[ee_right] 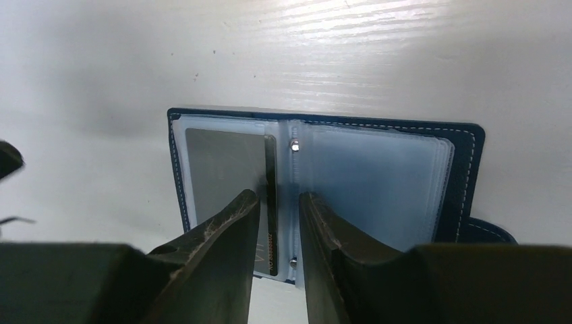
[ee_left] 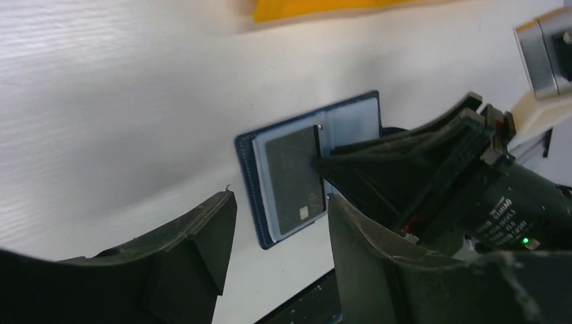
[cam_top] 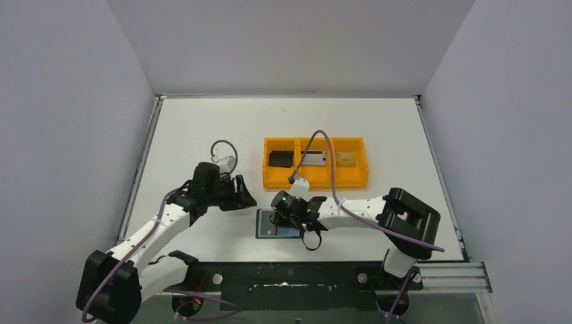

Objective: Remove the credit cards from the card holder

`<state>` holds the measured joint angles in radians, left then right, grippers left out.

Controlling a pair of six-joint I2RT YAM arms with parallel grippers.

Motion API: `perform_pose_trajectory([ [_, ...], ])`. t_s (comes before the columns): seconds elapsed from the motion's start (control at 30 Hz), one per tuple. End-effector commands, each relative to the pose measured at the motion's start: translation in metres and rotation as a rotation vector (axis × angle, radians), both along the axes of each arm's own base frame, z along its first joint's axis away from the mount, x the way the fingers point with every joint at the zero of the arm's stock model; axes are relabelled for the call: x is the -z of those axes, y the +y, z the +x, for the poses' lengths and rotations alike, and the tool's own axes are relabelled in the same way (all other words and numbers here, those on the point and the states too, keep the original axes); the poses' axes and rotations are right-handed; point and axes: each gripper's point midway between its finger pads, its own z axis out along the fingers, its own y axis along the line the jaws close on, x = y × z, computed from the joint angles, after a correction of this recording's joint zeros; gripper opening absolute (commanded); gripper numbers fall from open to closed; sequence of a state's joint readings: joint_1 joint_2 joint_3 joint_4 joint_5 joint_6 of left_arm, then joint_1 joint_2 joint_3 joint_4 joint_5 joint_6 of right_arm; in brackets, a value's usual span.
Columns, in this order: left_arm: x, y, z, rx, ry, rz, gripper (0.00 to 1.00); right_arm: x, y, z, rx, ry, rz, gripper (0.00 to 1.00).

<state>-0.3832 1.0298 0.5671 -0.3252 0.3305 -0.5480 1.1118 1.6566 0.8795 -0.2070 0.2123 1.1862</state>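
— Where's the card holder (ee_right: 378, 169)?
— Open flat on the white worktop (cam_top: 202, 135) near the front edge, its long axis left to right, before the orange tray (cam_top: 316, 182). A dark card (ee_right: 222, 162) sits in one pocket.
— Jaws?
— Right jaws slightly apart by its spine; left jaws apart, empty, nearby. Pale walls around.

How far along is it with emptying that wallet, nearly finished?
Done: a black card, a silver-grey card and a gold-tan card lie in the orange tray, one per compartment. In hand: the right gripper, jaws slightly apart, points down at the inner edge of a dark card in the card holder; the left gripper hovers open nearby. Left: pulling that card out. The other pockets look empty.
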Motion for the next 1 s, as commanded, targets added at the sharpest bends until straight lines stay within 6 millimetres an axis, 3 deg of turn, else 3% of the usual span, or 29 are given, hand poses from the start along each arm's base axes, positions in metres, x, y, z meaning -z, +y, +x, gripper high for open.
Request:
perform_pose_trajectory([
  [0.0,-0.015,-0.041,-0.013,0.131,0.008,-0.127,0.5,0.005,-0.002,0.006,0.065,0.031,0.034,0.29],
  [0.1,-0.008,-0.057,-0.024,0.162,0.015,-0.114,0.47,0.007,-0.002,0.005,0.054,0.042,0.06,0.27],
  [0.27,0.001,-0.069,-0.03,0.172,0.034,-0.11,0.37,0.009,-0.001,0.004,0.045,0.049,0.081,0.25],
  [0.47,0.031,-0.054,-0.028,0.099,0.093,0.002,0.32,0.009,-0.002,0.004,0.05,0.048,0.108,0.24],
  [0.73,0.068,-0.048,-0.04,0.099,0.182,0.115,0.36,0.008,0.0,0.006,0.047,0.05,0.129,0.24],
  [0.97,0.09,-0.031,-0.05,0.03,0.23,0.194,0.33,-0.014,0.019,0.008,-0.011,0.004,0.269,0.25],
])
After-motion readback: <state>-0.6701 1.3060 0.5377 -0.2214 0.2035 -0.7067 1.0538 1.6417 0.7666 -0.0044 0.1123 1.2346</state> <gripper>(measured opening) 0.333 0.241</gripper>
